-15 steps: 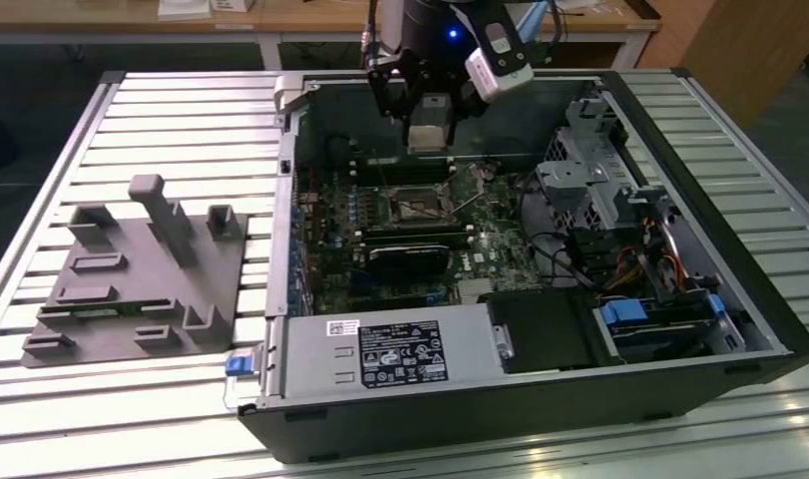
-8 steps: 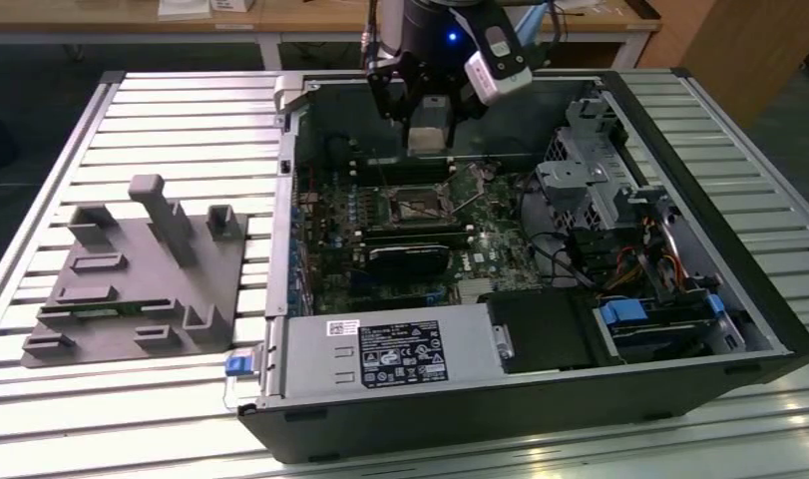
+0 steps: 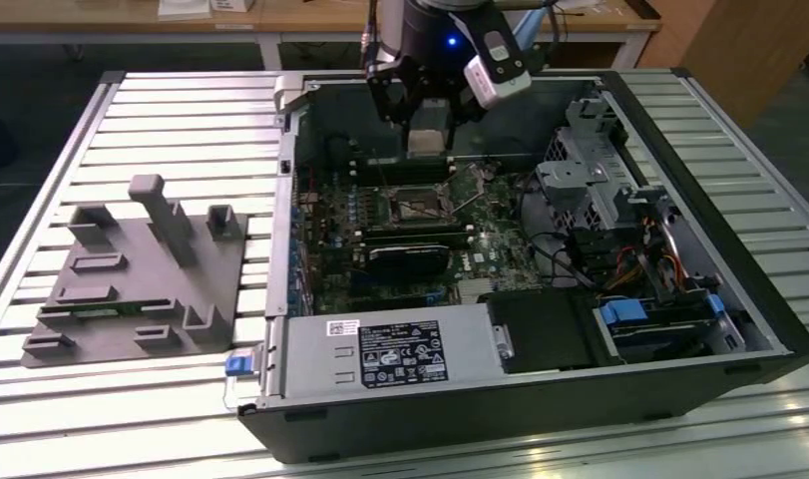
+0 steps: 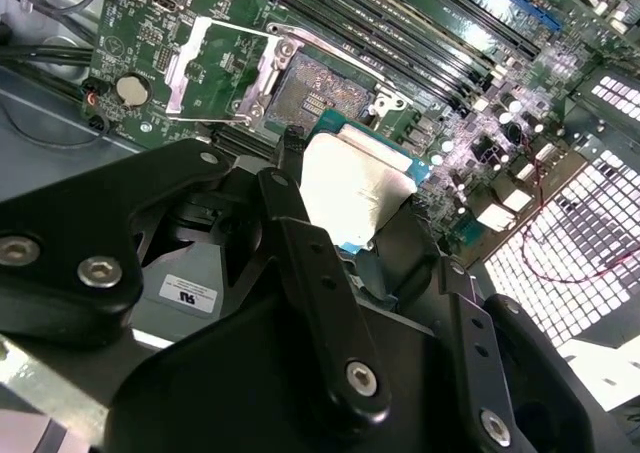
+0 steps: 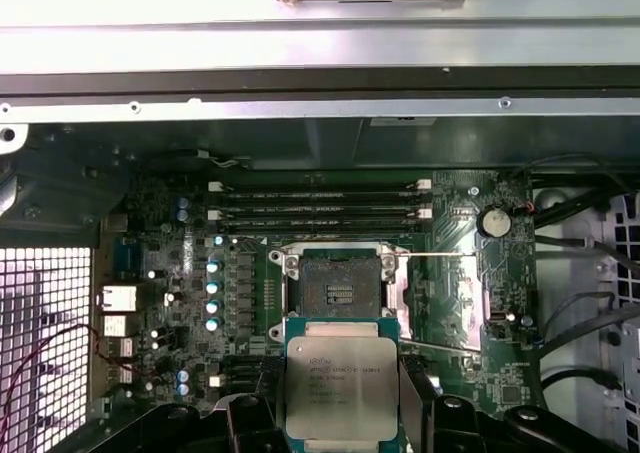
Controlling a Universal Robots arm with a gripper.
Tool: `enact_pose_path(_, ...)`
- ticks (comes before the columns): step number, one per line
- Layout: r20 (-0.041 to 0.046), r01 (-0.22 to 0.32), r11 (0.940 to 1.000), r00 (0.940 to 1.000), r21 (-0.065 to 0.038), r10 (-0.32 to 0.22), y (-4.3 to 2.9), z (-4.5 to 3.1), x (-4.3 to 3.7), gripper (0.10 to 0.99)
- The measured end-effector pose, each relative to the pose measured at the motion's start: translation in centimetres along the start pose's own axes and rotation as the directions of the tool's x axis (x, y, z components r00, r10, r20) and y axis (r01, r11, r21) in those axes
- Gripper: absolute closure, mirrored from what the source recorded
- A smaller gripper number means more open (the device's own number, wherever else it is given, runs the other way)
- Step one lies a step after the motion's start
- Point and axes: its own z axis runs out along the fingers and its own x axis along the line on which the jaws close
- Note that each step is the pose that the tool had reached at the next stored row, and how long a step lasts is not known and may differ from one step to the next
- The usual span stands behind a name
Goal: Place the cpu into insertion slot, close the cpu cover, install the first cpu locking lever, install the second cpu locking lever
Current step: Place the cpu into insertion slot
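Closest in both wrist views, the end effector [image 5: 335,418] is clamped on the cpu [image 5: 335,383], its black fingers pressing two opposite edges and leaving the pale metal top in plain sight. In the first wrist view the chip's leading edge overlaps the near rim of the insertion slot [image 5: 340,288], but it has not been seated. The slot's dark centre is fully exposed inside its silvery rim. In the second wrist view the cpu cover [image 4: 178,68] lies swung open beside the slot, so nothing stands over the opening. Long memory modules [image 5: 320,213] run along the slot's far side and a row of capacitors [image 5: 212,288] lines another. In the exterior view the end effector [image 3: 428,125] hangs inside the open computer case [image 3: 511,419], which lies on the slatted desk [image 3: 178,120].
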Motion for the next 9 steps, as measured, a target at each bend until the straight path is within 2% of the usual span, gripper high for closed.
enact_pose_path(9, 0.0000, 0.000, 1.0000, 1.0000, 0.000, 0.000, -0.03, 0.36, -0.01, 0.549)
